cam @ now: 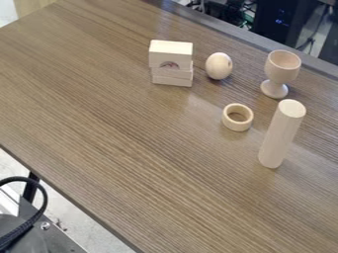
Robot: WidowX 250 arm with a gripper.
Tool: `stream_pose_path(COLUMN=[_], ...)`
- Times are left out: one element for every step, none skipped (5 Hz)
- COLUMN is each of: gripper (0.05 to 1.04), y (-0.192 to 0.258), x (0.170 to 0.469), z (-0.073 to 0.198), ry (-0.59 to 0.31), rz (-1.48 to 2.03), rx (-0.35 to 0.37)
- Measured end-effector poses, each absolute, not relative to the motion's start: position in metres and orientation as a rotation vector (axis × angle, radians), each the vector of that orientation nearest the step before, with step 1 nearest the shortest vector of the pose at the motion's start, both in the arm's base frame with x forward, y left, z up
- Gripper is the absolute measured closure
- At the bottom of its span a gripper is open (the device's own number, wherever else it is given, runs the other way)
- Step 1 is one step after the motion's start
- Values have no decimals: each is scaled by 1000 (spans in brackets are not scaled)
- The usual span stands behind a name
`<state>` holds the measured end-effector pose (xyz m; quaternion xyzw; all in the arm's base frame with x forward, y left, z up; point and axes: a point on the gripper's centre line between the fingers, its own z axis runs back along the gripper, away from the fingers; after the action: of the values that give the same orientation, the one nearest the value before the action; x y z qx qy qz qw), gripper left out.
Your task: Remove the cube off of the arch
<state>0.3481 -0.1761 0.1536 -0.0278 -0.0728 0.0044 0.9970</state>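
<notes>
Piled blocks [172, 63] in view, the cube not made out

In the camera view, they stand together on the table [125, 143], just beside the ball [218, 66]. The arch [170, 53] looks to be the top piece, notch downward; whether the cube is part of this pile, I cannot tell. Nor can I tell whether the gripper, out of view, is released, clenched or grasping anything

Which step is in hand I cannot tell from this view, nor what comes next

Counted: one arch, seemingly two flat blocks [172, 78] beneath it, one ball, one goblet [282, 66], one ring [228, 120], one upright cylinder [282, 136]
</notes>
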Motion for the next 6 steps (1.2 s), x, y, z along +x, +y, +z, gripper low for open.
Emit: stream_pose_path(gripper=[513,513,513,513,513,513], y=[-190,-200,-209,-214,-214,-210], x=[346,347,343,341,333,327], z=[124,98,76,66,50,37], ry=[-81,-35,1,9,45,75], rz=[-3,0,-7,6,20,45], rx=[-43,-19,-1,-20,-33,-44])
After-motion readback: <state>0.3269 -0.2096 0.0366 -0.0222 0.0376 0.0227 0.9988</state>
